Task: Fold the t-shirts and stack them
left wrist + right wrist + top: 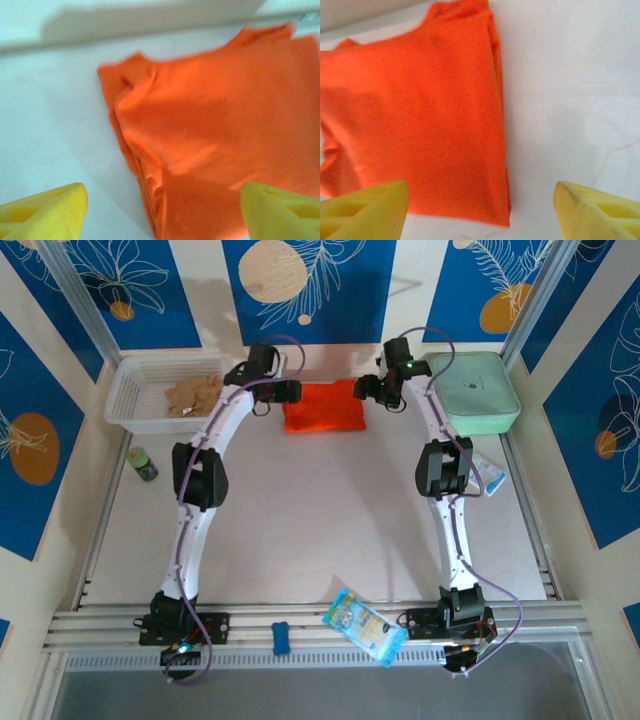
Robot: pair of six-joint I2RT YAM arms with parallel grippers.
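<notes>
**Folded and free at twelve o'clock**

The orange-red t-shirt point(323, 406) lies folded flat at the table's point(300, 530) twelve o'clock; the left hand point(288, 392) hovers at its nine o'clock edge, the right hand point(366, 390) at its three o'clock edge; both hands gape wide, holding nothing; a mint-green case point(475, 390) sits further toward three o'clock.

The pale table point(300, 530) bears a folded orange t-shirt point(323, 406), basket point(122, 400), mint-green case point(475, 390) and can point(143, 464).
</notes>
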